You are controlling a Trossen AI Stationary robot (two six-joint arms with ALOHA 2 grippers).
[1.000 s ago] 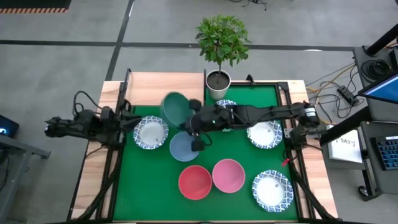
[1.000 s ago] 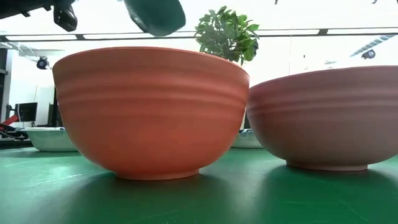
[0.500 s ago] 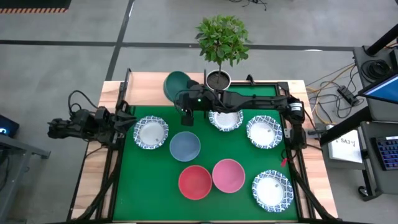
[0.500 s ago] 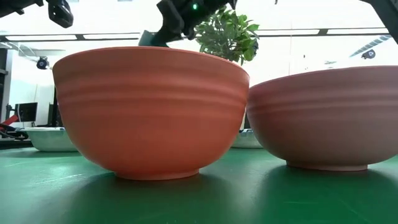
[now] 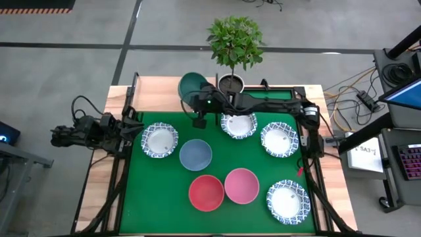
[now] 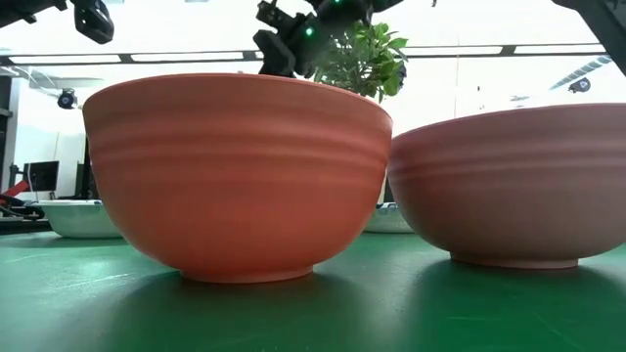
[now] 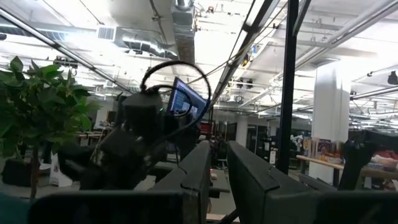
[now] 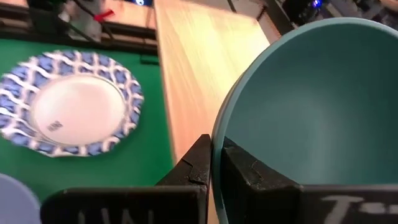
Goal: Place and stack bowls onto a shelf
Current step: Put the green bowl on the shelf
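Green bowl (image 5: 191, 84) farther over shelf (image 5: 158, 92), tilted.

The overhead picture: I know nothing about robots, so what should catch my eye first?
The right arm stretches across the table, its pincer shut on the rim of a dark green bowl held over the wooden shelf at the back, beside a leafy potted plant. On the green mat sit blue, red and pink bowls among four white blue-rimmed ones. The left arm's pincer waits at the left edge.
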